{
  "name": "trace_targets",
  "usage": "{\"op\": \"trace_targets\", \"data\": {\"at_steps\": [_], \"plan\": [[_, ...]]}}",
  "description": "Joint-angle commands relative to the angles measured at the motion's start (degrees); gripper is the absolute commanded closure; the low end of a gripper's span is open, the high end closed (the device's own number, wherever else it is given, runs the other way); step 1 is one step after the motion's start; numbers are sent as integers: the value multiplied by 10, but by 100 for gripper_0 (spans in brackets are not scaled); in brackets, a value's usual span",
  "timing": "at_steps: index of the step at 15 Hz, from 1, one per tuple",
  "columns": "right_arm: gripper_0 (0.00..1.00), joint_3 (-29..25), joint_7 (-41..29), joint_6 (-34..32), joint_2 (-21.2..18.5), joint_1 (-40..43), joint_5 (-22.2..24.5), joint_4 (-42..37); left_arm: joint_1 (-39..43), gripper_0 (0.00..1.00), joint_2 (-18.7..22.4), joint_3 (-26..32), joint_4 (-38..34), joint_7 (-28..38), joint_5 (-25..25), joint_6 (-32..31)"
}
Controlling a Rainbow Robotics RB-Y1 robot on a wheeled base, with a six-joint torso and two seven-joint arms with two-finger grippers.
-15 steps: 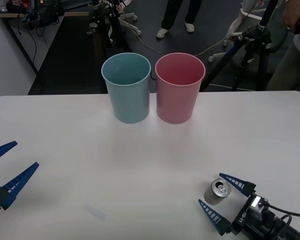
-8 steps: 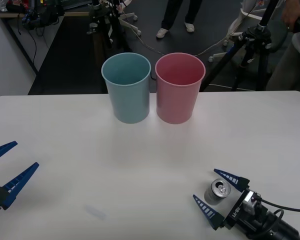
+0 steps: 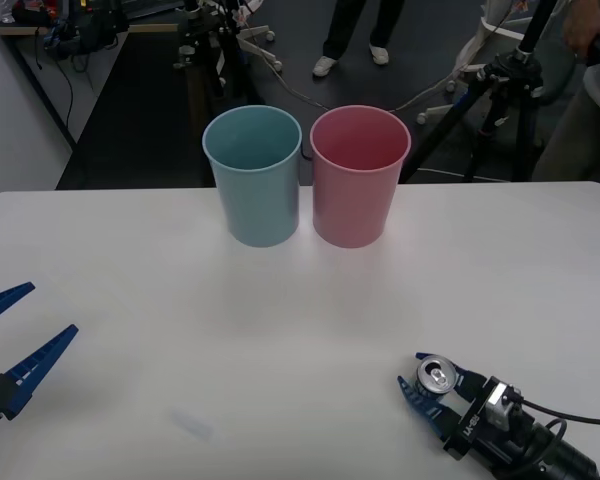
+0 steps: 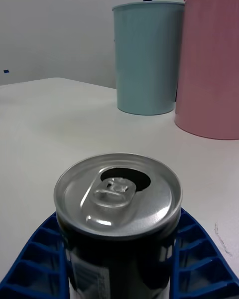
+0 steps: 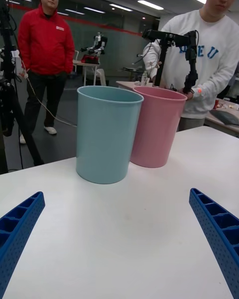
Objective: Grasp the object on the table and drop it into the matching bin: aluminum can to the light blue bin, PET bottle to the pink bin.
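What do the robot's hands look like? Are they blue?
Yes. Each gripper has two blue pointed fingers, ribbed like little ladders. The right gripper sits on a black wrist block with a small white label and a black cable trailing behind. The left gripper has the same blue fingers on a dark base.

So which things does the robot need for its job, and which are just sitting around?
Needed:
aluminum can, pinched in the right gripper
light blue bin, where it goes
table

Just there:
pink bin
left gripper, open, waiting
tripod
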Motion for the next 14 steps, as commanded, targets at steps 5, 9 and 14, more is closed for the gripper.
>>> {"op": "trace_targets", "data": {"at_steps": [5, 9, 14], "plan": [[100, 0, 0, -4, 0, 2, -2, 0, 0, 0, 0, 0, 0, 0, 0, 0], [100, -5, -5, -9, 0, 6, -4, -14, 0, 0, 0, 0, 0, 0, 0, 0], [100, -7, -96, 50, -1, 76, 14, -189, 0, 0, 0, 0, 0, 0, 0, 0]]}}
